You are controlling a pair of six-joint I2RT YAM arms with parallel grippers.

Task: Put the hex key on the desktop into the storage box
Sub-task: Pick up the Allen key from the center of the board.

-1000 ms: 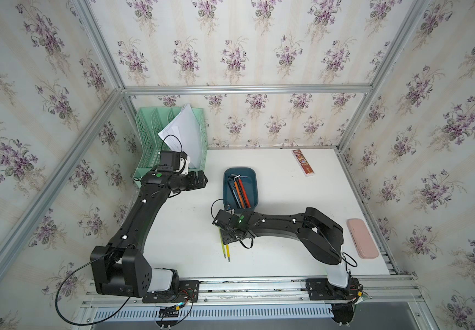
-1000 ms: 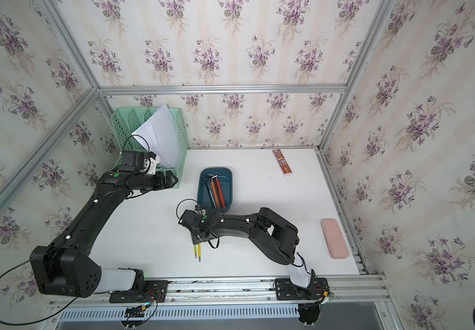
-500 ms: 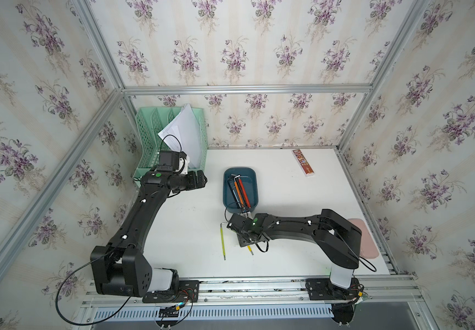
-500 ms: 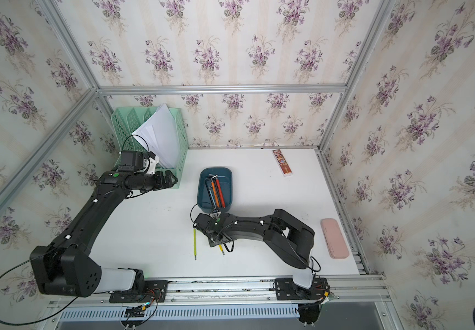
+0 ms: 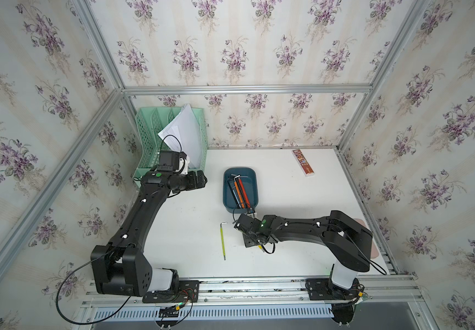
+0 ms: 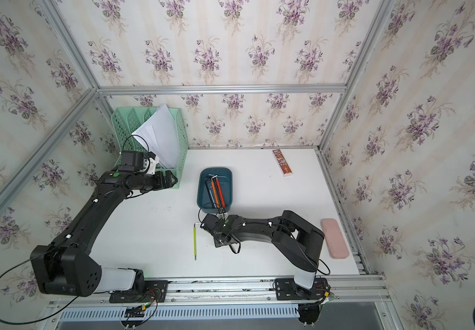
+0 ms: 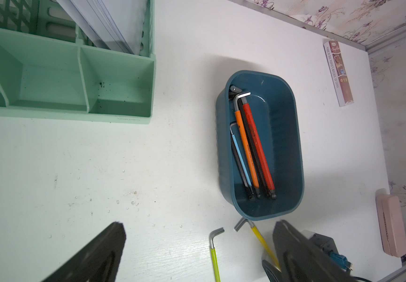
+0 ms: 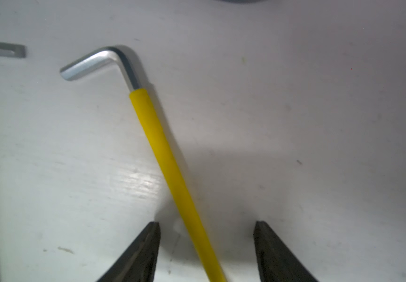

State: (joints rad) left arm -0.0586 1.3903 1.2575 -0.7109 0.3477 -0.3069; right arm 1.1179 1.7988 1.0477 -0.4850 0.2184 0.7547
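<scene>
Two hex keys lie on the white desktop (image 5: 287,200) in front of the storage box. The yellow-sleeved hex key (image 8: 162,151) is mostly hidden under my right wrist in both top views, with only its tip (image 5: 260,248) showing. My right gripper (image 8: 207,223) is low over it, open, one finger on each side of the shaft and neither touching it. The lime-green hex key (image 5: 222,240) lies free to its left. The dark teal storage box (image 5: 250,183) holds several hex keys. Beside the green rack, my left gripper (image 5: 202,180) hovers open and empty.
A mint-green file rack (image 5: 173,137) with white paper stands at the back left. A slim printed box (image 5: 302,162) lies at the back right. A pink case (image 6: 334,238) lies near the right rail. Aluminium rails edge the table.
My right gripper has shifted to the right, and the yellow key has moved with it, away from the lime-green one. Its jaws have narrowed a little. The left arm has not moved.
</scene>
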